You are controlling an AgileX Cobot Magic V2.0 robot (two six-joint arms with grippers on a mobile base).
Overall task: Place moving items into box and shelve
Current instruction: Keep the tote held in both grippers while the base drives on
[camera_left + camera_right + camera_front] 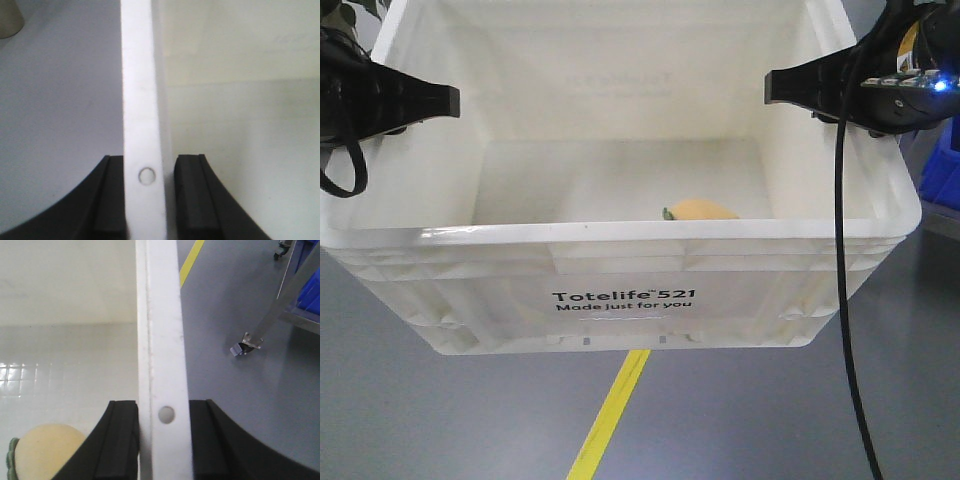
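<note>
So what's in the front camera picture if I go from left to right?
Left arm's black fingers → yellow floor stripe → yellow-orange plush fruit with green leaf → right arm's black fingers → blue plastic bin. The white ribbed plastic crate they grip spans everything.

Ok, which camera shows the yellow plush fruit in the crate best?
The right wrist view: the yellow plush fruit is close, leaf edge showing, though cut off by the frame. The front view shows only its top above the crate's near wall. The left wrist view misses it.
</note>
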